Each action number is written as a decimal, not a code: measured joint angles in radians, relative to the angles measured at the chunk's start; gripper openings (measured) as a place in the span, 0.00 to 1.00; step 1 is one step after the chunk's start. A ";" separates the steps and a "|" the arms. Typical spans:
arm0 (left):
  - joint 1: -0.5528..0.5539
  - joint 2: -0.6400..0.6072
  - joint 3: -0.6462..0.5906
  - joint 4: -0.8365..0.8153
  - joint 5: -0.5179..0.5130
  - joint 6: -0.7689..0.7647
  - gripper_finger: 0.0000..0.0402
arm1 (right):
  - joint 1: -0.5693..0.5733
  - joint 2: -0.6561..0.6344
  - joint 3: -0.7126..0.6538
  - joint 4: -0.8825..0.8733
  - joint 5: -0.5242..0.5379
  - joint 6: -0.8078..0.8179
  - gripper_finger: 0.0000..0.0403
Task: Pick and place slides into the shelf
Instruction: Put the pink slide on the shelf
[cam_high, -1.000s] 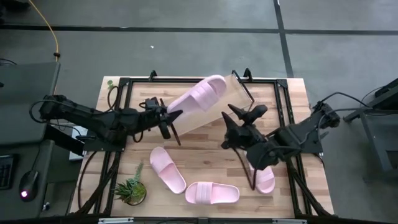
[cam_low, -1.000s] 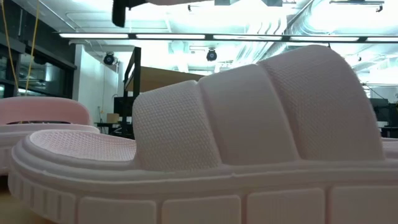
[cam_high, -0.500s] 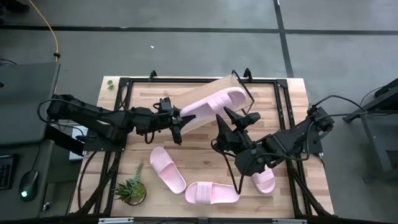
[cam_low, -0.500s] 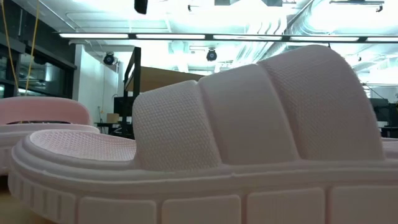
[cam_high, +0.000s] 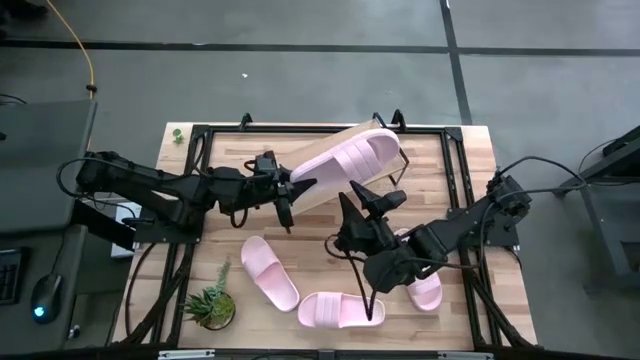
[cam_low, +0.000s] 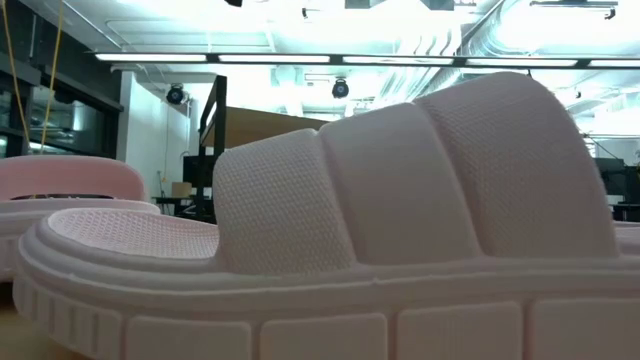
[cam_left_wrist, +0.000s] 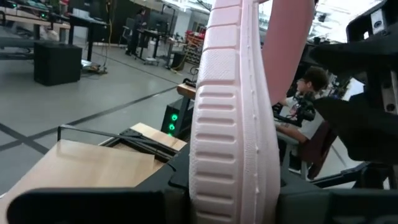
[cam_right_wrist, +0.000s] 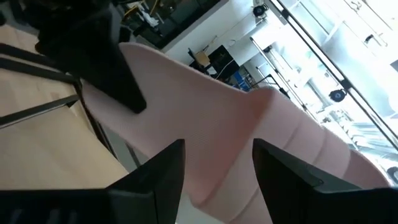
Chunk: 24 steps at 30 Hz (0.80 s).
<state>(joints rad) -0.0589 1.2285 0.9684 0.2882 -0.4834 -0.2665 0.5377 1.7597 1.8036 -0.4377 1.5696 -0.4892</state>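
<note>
We note the left gripper (cam_high: 287, 187), clamping the light-pink foam slide (cam_high: 350, 162), is holding it above the slanted light-wood shelf (cam_high: 312, 194); right gripper (cam_high: 350, 200) has opened beside the shelf.

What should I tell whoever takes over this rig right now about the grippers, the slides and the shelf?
Left gripper: shut on one slide, holding it over the shelf.
Right gripper: open, empty, just beside that slide.
Other three slides: two on the table's near side, one partly under the right arm.
Done: no slide released on the shelf yet.
Left: set this one down, then place the other three.
</note>
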 joint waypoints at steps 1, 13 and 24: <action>0.000 0.000 0.000 0.000 0.002 0.000 0.18 | -0.003 0.000 0.000 0.001 0.001 -0.001 0.44; 0.000 0.000 0.000 -0.001 0.004 -0.004 0.18 | -0.046 0.000 0.001 0.059 0.001 -0.108 0.44; 0.001 0.000 0.000 -0.001 0.000 -0.007 0.18 | -0.100 0.000 0.001 0.069 0.001 -0.157 0.41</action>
<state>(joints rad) -0.0582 1.2285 0.9684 0.2871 -0.4831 -0.2737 0.4373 1.7596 1.8042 -0.3683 1.5706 -0.6461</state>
